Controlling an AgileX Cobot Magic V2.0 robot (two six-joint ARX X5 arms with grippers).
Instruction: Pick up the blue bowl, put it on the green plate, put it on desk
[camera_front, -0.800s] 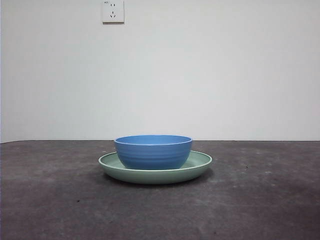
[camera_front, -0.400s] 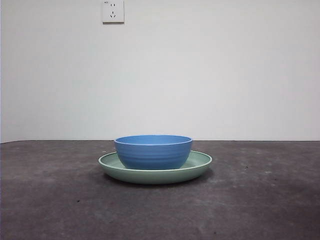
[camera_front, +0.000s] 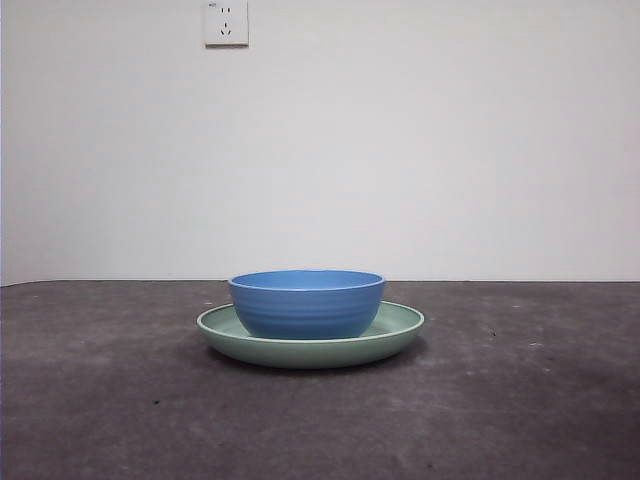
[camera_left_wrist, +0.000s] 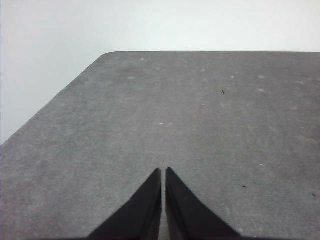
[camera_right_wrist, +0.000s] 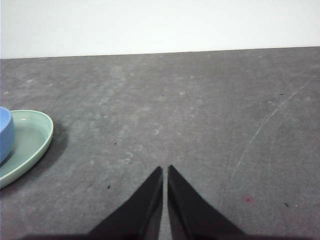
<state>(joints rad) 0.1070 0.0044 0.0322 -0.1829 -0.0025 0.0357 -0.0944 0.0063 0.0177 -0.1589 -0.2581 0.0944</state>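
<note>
Blue bowl (camera_front: 306, 303) upright in green plate (camera_front: 400, 330); both grippers closed, empty, away

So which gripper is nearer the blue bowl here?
Right. The right gripper has the blue bowl and green plate at its view's edge; the left gripper sees only bare desk.
</note>
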